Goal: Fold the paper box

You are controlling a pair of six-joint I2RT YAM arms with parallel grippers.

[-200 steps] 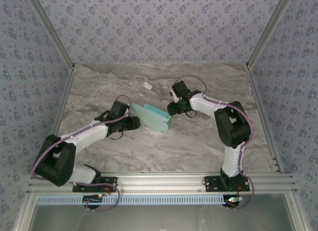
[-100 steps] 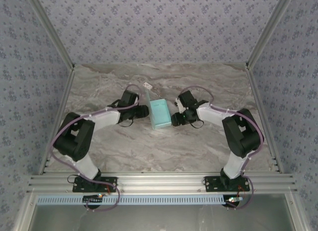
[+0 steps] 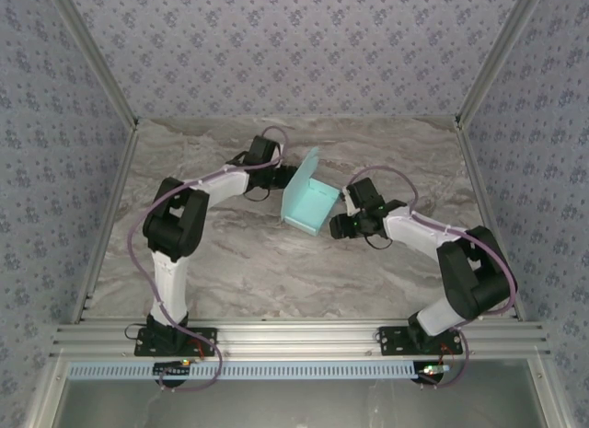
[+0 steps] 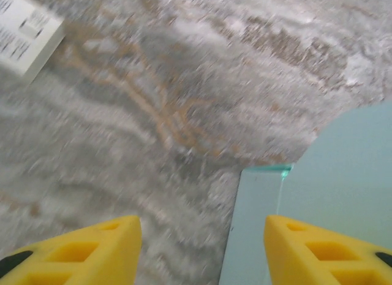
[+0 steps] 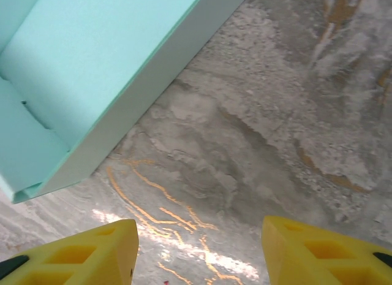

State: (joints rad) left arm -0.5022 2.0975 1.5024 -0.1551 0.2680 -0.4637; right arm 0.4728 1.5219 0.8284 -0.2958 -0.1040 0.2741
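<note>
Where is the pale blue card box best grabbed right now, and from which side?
Take the raised rounded flap of the pale blue card box, coming from the left: it stands free above the flat body, and the open left claw sits beside it.

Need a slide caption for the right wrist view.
Open right gripper above the marble table, the pale blue paper box just ahead.

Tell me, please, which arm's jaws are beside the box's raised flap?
The left arm, at the paper box's upright far flap; the right arm sits by its low flat side.
</note>
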